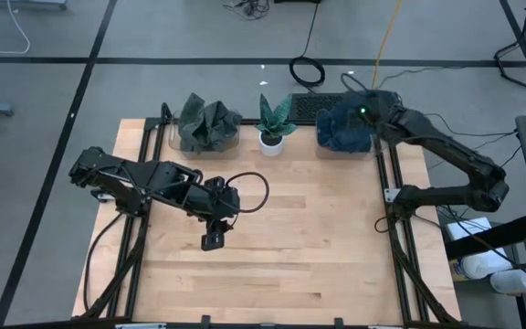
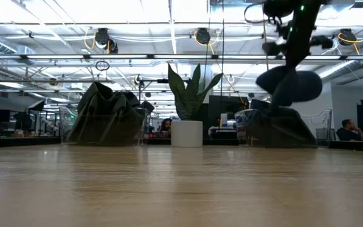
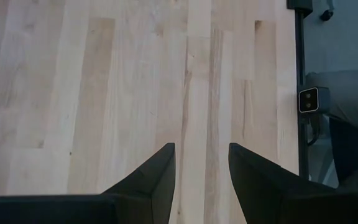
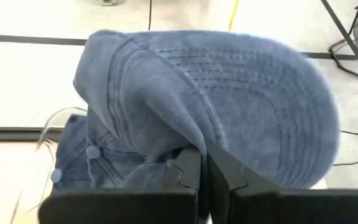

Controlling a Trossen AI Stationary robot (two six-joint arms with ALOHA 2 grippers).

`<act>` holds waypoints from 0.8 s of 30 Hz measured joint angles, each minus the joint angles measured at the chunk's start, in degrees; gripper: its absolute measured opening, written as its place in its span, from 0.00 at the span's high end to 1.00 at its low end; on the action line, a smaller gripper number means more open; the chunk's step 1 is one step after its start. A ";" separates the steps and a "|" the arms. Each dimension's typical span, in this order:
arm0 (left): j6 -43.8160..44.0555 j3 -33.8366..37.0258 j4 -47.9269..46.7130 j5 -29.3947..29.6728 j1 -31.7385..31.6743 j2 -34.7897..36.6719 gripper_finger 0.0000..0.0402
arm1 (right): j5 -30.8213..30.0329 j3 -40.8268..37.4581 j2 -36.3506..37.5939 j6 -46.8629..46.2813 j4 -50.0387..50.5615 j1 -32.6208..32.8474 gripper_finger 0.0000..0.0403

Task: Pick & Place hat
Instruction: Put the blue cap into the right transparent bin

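Note:
A blue denim cap [image 4: 229, 93] fills the right wrist view, its stitched brim [image 4: 284, 118] spread wide; my right gripper [image 4: 205, 163] is shut on it. In the low view the cap [image 2: 292, 85] hangs above the pile of blue caps [image 2: 279, 126] in the clear bin [image 1: 345, 132] at the table's far right corner. A second bin holds dark grey-green caps [image 1: 206, 128] at the far left. My left gripper [image 1: 213, 239] hovers open over bare wood at the table's middle left [image 3: 202, 152]. My right gripper pinches the blue cap between its two fingers [image 4: 191, 171] by bunched cloth of the crown [image 4: 166, 146] next to the brim. It comes from above. The cap is lifted clear of the pile and hangs below the gripper, brim out to one side.
A potted plant in a white pot [image 1: 273, 128] stands between the two bins at the far edge. A keyboard [image 1: 313, 108] lies behind the table. Black rails run along the table's left and right sides [image 1: 393, 210]. Bare wood [image 1: 318, 247] lies in the middle and near part.

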State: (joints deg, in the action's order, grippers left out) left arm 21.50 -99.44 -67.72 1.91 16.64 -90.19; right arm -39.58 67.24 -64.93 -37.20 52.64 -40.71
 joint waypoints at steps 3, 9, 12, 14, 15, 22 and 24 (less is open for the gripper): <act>-0.26 0.00 0.00 0.04 0.00 0.00 0.61 | -0.10 4.24 0.02 -2.15 7.25 0.79 1.00; -0.81 0.00 -0.01 0.17 -0.04 0.00 0.61 | 0.88 2.67 -0.89 -6.42 10.63 2.36 1.00; -0.78 0.00 -0.12 0.17 -0.07 0.00 0.61 | 0.73 -0.21 -2.27 -6.95 9.54 1.28 1.00; -0.50 0.00 -0.39 0.15 -0.07 0.00 0.61 | 0.87 -2.35 -3.00 -5.70 6.81 -0.48 1.00; -0.35 0.00 -0.48 0.17 -0.07 0.00 0.61 | 0.94 -3.42 -3.31 -4.81 5.00 -1.46 1.00; 0.27 0.00 -2.90 0.17 -0.07 0.00 0.61 | 4.85 -9.95 -5.04 3.60 -7.17 -9.60 1.00; 0.28 0.00 -2.75 0.31 -0.07 0.00 0.61 | 5.27 -10.52 -6.00 5.26 -10.93 -10.03 1.00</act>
State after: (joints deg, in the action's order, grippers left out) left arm 21.78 -99.44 -70.47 2.22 16.58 -90.19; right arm -34.32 56.72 -70.93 -31.93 41.71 -50.75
